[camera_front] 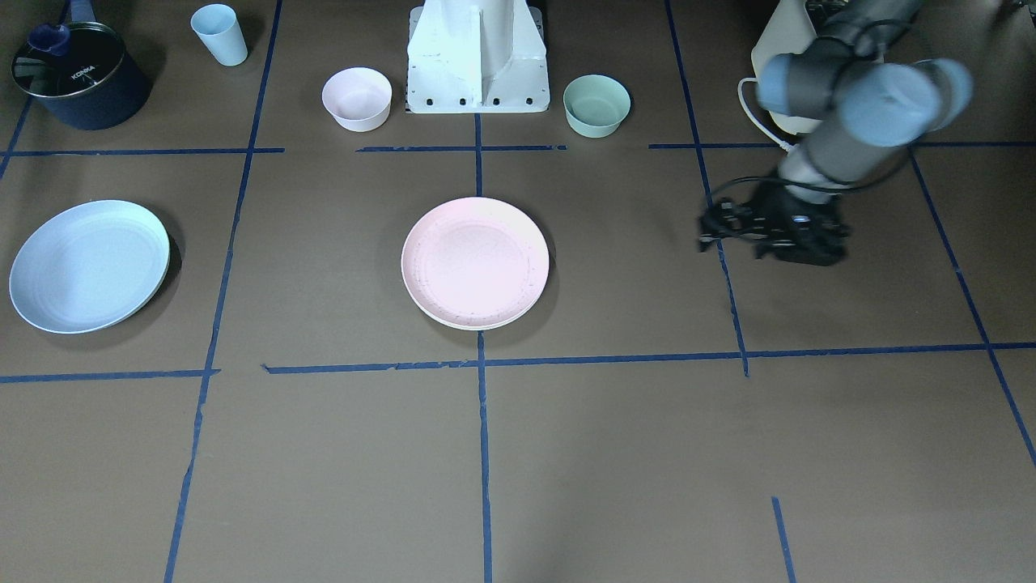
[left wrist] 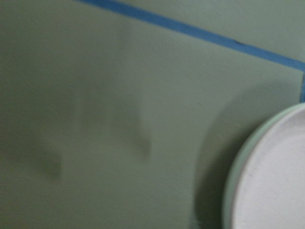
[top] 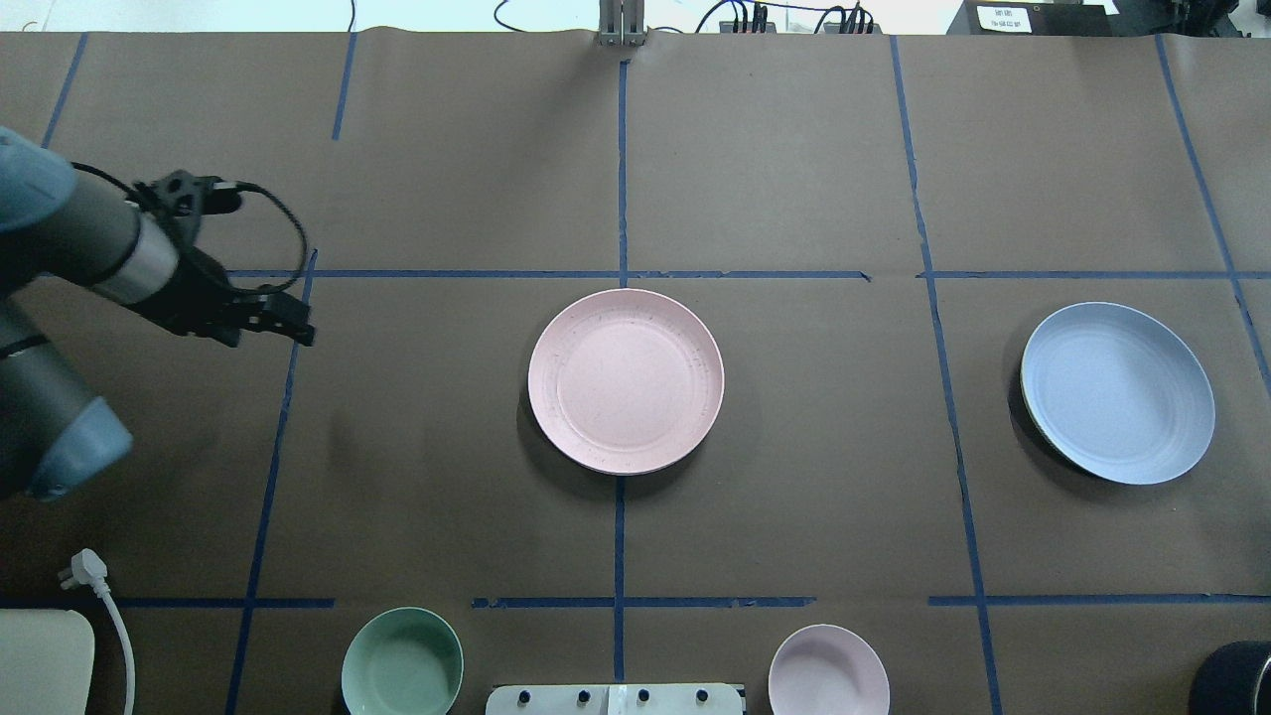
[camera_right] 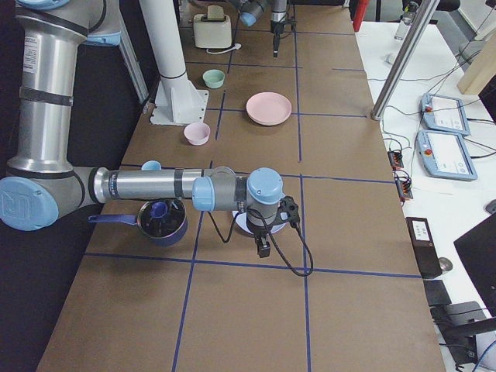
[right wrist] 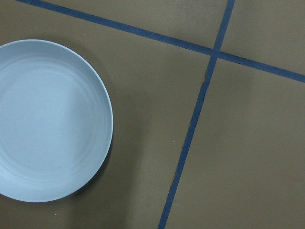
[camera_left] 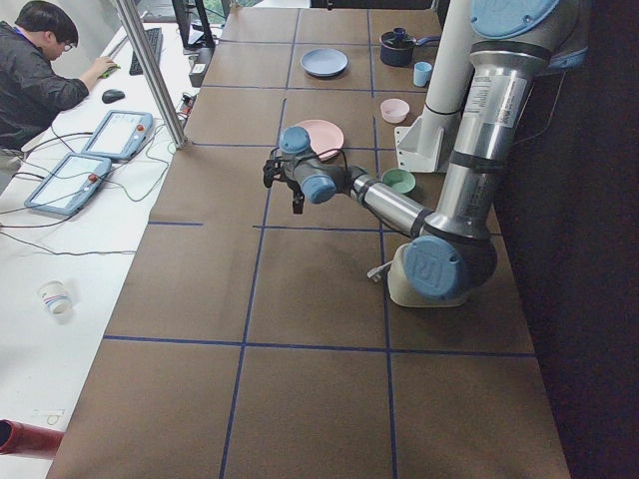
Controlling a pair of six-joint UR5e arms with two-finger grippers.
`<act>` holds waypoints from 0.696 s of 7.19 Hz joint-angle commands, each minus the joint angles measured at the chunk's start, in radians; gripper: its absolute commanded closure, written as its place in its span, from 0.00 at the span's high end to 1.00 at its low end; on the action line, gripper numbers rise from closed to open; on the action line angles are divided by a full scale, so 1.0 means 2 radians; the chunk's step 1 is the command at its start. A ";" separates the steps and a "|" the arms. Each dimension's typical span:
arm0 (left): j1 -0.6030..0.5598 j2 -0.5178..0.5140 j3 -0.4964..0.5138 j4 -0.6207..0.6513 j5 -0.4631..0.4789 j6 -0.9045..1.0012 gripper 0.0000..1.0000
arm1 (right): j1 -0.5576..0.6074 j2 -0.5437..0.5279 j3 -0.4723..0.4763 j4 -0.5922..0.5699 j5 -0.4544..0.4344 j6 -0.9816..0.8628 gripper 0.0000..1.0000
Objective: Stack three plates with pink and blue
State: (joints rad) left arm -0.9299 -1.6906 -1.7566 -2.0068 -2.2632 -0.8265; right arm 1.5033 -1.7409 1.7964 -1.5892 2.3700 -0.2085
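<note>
The pale pink plate sits at the table's middle on a cream-white plate, of which only the rim shows. The pale blue plate lies alone far to the robot's right; it also shows in the right wrist view. My left gripper hovers well to the left of the pink plate, points nearly straight down, and looks open and empty. The left wrist view shows the stack's edge. My right gripper shows only in the exterior right view, beside the blue plate; it is open.
A small pink bowl and a green bowl flank the robot base. A blue cup and a dark pot stand at the robot's right. A cream appliance with a plug is near the left arm.
</note>
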 commanded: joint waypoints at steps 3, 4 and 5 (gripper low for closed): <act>-0.259 0.116 0.000 0.180 -0.057 0.431 1.00 | -0.001 0.001 0.002 0.002 0.008 0.015 1.00; -0.296 0.115 -0.004 0.253 -0.056 0.472 1.00 | -0.001 0.001 0.002 0.005 0.009 0.019 1.00; -0.307 0.127 -0.011 0.282 -0.057 0.475 1.00 | -0.007 -0.002 0.001 0.015 0.008 0.053 1.00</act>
State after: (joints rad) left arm -1.4859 -1.4563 -1.7642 -1.5558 -2.3762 0.0623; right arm 1.4982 -1.7409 1.7995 -1.5758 2.3863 -0.1580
